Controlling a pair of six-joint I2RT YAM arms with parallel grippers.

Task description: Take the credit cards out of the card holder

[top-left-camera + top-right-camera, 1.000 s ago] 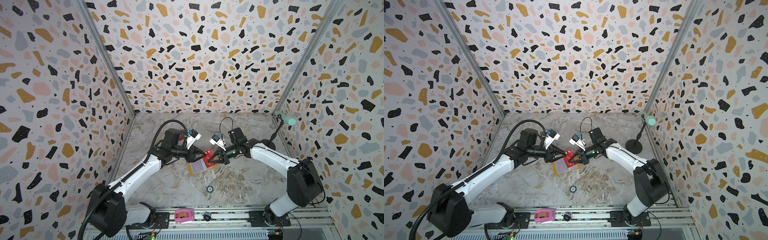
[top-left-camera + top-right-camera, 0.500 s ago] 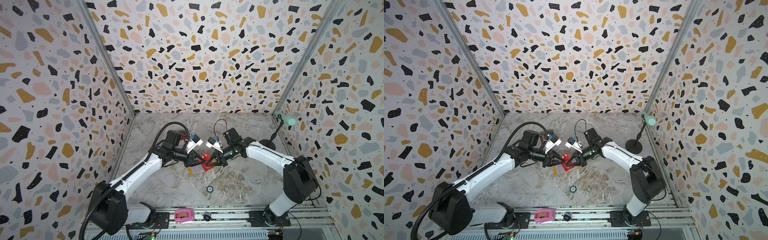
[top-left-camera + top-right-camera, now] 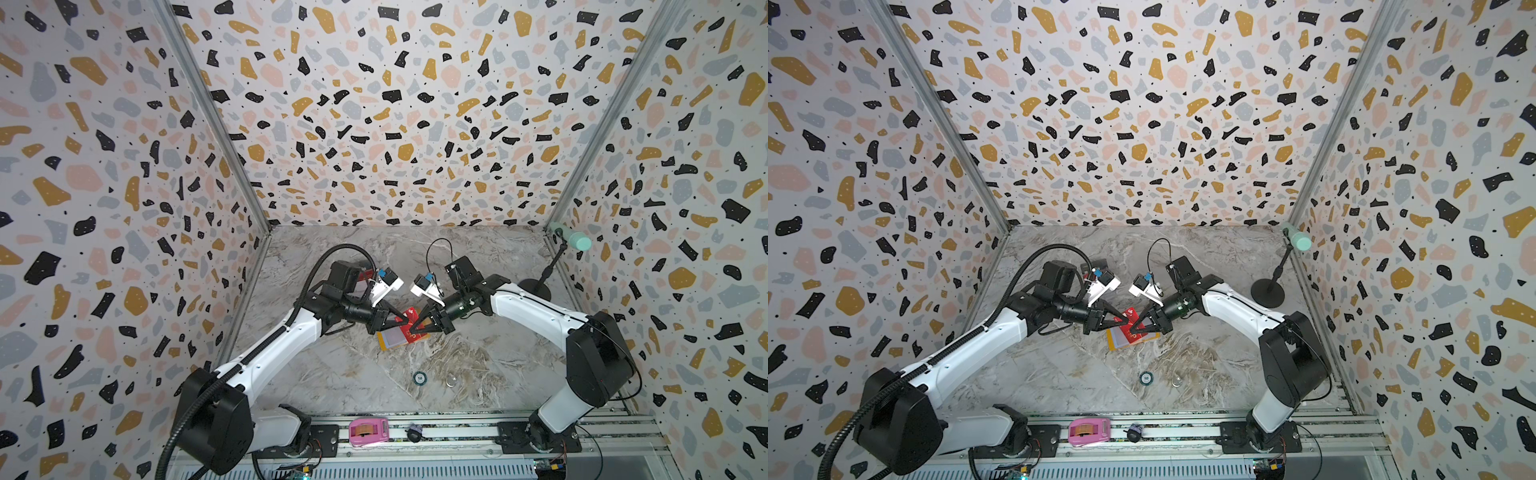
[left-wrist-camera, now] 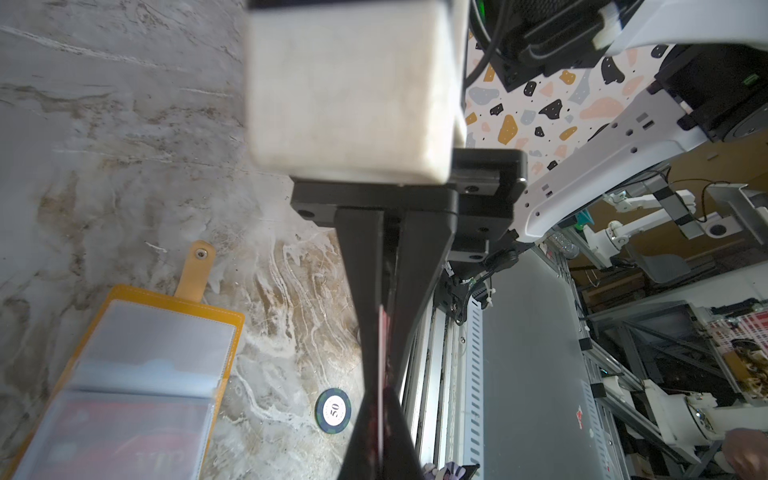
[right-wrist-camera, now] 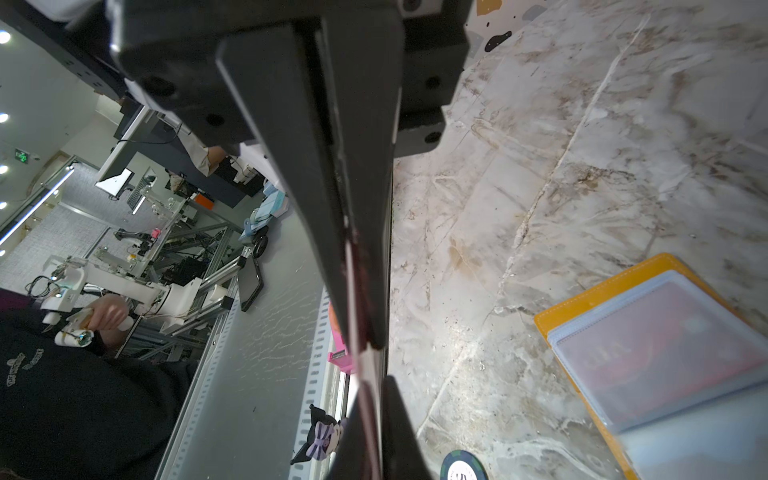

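At front rail, pink tape dispenser (image 3: 368, 432) and small black figurine (image 3: 412, 433) with purple bow, side by side. Further in, on marble-pattern table (image 3: 332, 374): dark poker chip (image 3: 420, 377) marked 50, small clear round item (image 3: 451, 380) just beside it. Past those, mustard card holder (image 3: 386, 341) lying open and flat on table, snap tab (image 4: 195, 266) sticking out, clear sleeves facing up, reddish card (image 4: 120, 432) inside one sleeve. Above holder, off table, red credit card (image 3: 410, 312) held on edge between both arms. On one end, left gripper (image 3: 404, 321) clamped tight on it. On other end, right gripper (image 3: 414, 328) with jaws close either side of same card; pinching or loose, can't tell. Far right corner: stand (image 3: 534, 286) with mint foam tip.
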